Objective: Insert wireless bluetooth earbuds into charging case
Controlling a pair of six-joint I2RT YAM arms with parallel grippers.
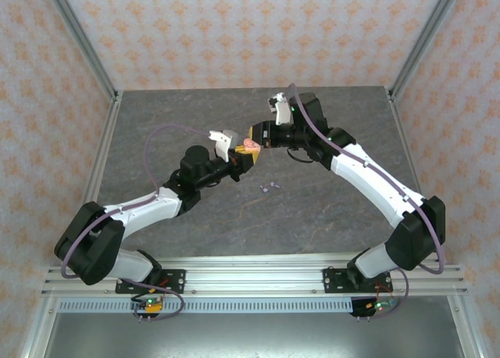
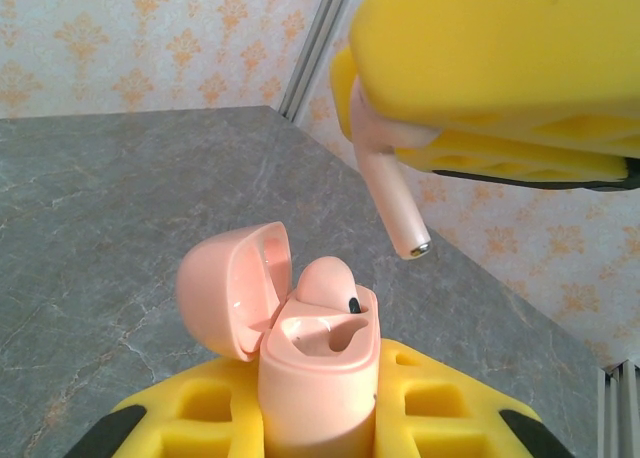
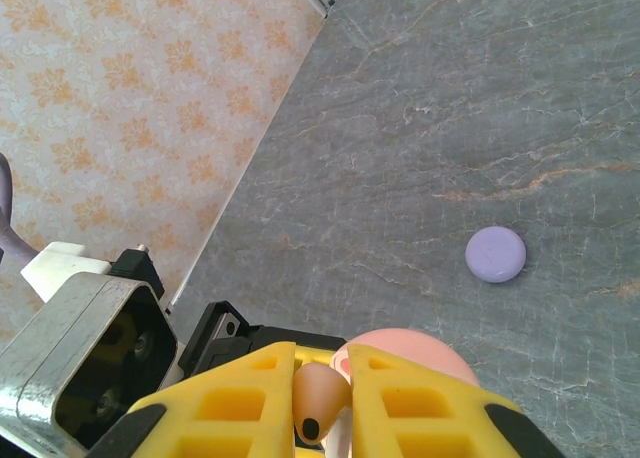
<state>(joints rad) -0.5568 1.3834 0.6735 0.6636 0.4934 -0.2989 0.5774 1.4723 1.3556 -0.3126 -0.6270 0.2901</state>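
Where arms meet over grey stone counter (image 1: 195,116), top view: left pincer (image 1: 241,159) and right pincer (image 1: 258,135) close together; two light-purple stemmed plastic earbuds (image 1: 269,187) lie loose at 5 o'clock of them.

Left wrist: left pincer clamped on open salmon-pink plastic charging case (image 2: 320,378); seated salmon-pink earbud (image 2: 328,281) in one slot, neighbouring slot empty; second salmon-pink stemmed earbud (image 2: 390,193) at 1 o'clock, apart from case.

Right wrist: right pincer narrow, pinching second earbud.

Judged: pink pair half done; purple ones untouched.

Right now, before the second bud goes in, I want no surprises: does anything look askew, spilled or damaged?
Nothing stands out. The left tool grips the open pink case, one earbud seated; the right tool holds the other earbud clear of it.
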